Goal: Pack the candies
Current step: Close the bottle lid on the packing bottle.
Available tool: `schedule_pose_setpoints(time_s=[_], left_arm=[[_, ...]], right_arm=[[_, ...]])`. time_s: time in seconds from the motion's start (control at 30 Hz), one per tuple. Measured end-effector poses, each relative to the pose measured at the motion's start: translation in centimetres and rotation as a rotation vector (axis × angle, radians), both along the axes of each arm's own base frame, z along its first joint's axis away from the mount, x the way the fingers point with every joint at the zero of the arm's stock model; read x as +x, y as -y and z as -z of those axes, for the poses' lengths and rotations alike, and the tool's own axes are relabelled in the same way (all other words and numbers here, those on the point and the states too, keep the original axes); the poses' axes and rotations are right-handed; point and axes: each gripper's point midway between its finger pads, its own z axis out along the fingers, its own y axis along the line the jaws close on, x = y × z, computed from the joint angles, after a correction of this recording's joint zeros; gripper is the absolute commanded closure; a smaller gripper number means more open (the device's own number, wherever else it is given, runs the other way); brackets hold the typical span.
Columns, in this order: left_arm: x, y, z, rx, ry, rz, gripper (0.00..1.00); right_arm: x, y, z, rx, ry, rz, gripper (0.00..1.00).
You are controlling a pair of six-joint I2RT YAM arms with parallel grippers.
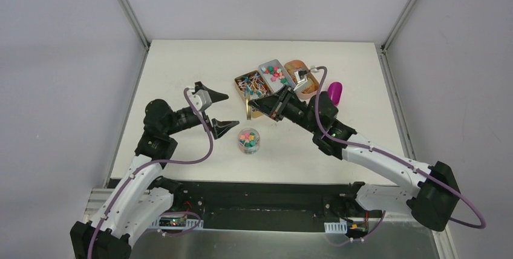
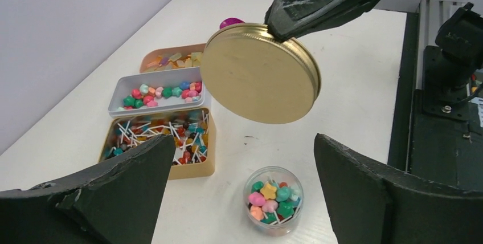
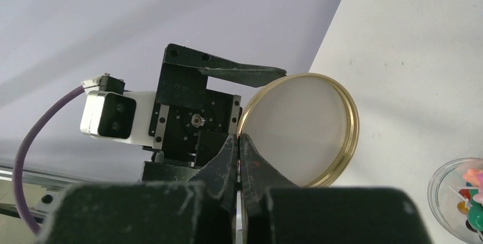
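Pinching lid (image 2: 259, 73) by thin rim in right gripper (image 3: 239, 141), raised just beyond jar (image 2: 274, 198). Left gripper (image 1: 225, 111) wide, empty, beside jar. Candies (image 2: 267, 194) inside jar. Risk: edge-only pinch letting lid swivel, seat crooked.

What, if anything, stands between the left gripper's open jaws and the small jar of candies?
Nothing visible. The jar of candies stands on the table just ahead of the left gripper. The gold lid, pinched by the right gripper, hangs higher, above that path.
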Motion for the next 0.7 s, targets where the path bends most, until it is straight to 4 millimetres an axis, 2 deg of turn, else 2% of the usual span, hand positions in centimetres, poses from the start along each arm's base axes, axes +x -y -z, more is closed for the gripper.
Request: schedule_pose_setpoints(time_s=[0.27,0.5,0.7], left_arm=[[-1.1,0.1,-0.3,-0.008,0.037,0.042,0.01],[-1.0,0.9,0.8,0.012,0.002,0.105,0.01],[-0.8,0.9,0.3,0.002,0.023,0.103,0.01]], right_arm=[[-0.9,-1.5,1.6,-0.018,-0.034,-0.096,1.00],[-2.1,-2.1,0.9,0.013,-0.030,-0.157,1.00],[-2.6,-2.4,0.5,0.031,-0.033,-0.175,1.00]])
